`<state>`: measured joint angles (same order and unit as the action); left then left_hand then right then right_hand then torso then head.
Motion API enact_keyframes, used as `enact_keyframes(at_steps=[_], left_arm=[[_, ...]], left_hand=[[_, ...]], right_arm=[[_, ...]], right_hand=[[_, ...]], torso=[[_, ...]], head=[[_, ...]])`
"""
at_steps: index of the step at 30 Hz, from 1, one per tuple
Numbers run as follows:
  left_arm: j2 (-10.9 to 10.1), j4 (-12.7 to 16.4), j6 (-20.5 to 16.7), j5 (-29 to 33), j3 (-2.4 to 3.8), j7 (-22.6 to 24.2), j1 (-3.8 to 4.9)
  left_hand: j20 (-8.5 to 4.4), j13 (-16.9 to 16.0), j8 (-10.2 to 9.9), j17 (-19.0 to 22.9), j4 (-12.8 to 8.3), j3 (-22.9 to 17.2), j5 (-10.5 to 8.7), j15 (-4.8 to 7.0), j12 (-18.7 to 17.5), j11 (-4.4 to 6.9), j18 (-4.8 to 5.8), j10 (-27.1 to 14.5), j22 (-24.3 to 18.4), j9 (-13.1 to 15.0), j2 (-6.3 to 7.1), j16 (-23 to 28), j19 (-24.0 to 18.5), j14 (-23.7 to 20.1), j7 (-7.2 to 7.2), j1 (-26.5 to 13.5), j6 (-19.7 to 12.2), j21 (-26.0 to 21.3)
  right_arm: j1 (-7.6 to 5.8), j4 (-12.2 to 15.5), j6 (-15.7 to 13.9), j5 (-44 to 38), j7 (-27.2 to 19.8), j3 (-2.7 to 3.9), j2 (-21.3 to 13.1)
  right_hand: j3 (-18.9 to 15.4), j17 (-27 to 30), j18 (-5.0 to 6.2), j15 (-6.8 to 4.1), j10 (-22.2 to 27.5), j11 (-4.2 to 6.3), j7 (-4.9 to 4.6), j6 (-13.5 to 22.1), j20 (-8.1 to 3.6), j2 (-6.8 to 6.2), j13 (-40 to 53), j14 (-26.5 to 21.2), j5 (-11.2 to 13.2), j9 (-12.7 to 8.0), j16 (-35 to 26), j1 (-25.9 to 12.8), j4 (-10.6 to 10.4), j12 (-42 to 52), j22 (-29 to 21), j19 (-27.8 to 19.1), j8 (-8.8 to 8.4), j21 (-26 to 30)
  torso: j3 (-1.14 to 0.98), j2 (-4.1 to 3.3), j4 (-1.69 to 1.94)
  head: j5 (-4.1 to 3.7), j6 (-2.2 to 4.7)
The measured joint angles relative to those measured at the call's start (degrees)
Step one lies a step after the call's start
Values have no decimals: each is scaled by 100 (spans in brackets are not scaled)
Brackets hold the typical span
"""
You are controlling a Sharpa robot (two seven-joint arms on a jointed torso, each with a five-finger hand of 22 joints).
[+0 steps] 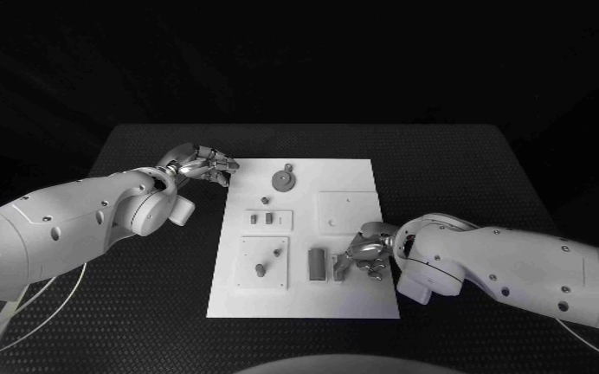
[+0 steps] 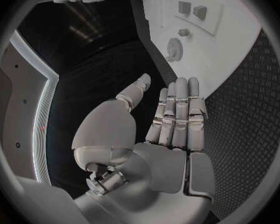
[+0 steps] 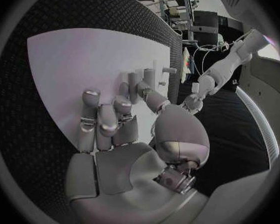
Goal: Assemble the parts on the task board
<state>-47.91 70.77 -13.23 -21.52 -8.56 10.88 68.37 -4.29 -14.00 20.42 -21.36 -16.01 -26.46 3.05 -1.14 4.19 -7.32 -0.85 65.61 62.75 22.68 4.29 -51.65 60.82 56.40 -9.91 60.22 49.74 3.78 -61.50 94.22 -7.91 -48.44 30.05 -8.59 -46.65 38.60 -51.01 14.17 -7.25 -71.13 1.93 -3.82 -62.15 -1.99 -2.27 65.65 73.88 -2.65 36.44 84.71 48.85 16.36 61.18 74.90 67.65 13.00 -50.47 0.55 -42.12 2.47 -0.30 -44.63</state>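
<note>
Presently the right hand (image 1: 363, 254) rests at the task board's (image 1: 350, 300) near right portion, fingers curled beside two upright grey parts (image 1: 327, 264); whether it grips one cannot be told. At the board's far left corner the left hand (image 1: 206, 164) hovers flat, fingers straight and together, holding nothing. A grey gear (image 1: 285, 181) lies on the board near it. The board lies mid-surface (image 1: 499, 166).

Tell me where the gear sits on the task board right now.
In the head view the gear lies flat at the far end of the task board, toward the robot's left, just beside the left hand.
</note>
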Motion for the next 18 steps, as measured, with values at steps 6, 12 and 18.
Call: enact_keyframes(at_steps=[6, 12, 18], left_arm=[[0, -1, 2, -1, 0, -1, 0], [2, -4, 4, -2, 0, -2, 0], [6, -6, 6, -3, 0, -3, 0]], left_hand=[[0, 0, 0, -4, 0, 0, 0, 0, 0, 0, 0, 0, 0, -4, 0, 0, 0, 0, 0, 0, 0, 0], [0, 0, 0, -4, 0, 0, 0, 0, 0, 1, 0, 0, 0, -4, 0, 22, 0, 0, 0, 0, 0, 0], [0, 0, 0, -4, 0, 0, 0, 0, 0, 1, 0, 0, 0, -4, 0, 22, 0, 0, 0, 0, 0, 0]], right_arm=[[0, 2, 27, 0, 1, 0, -1], [0, 0, 30, 0, 1, 0, 1], [0, 0, 27, 0, 1, 0, 1]], right_hand=[[0, 0, 0, 2, 9, -9, 0, 0, -1, 1, 0, -2, 0, 2, 0, 1, 0, 0, 0, 1, 0, 0], [0, 0, 0, 4, 9, -9, 0, 0, -13, 2, 0, -4, 1, 5, 0, 3, 0, 0, 0, 15, 0, 0], [-1, 32, 0, 0, 10, -9, 0, 0, -13, 2, 0, -24, 4, 4, -20, 3, 0, 0, 0, 16, 0, 23]], torso=[[0, 1, 1], [0, 1, 2], [0, 0, 2]], head=[[4, -6], [7, -8], [8, -2]])
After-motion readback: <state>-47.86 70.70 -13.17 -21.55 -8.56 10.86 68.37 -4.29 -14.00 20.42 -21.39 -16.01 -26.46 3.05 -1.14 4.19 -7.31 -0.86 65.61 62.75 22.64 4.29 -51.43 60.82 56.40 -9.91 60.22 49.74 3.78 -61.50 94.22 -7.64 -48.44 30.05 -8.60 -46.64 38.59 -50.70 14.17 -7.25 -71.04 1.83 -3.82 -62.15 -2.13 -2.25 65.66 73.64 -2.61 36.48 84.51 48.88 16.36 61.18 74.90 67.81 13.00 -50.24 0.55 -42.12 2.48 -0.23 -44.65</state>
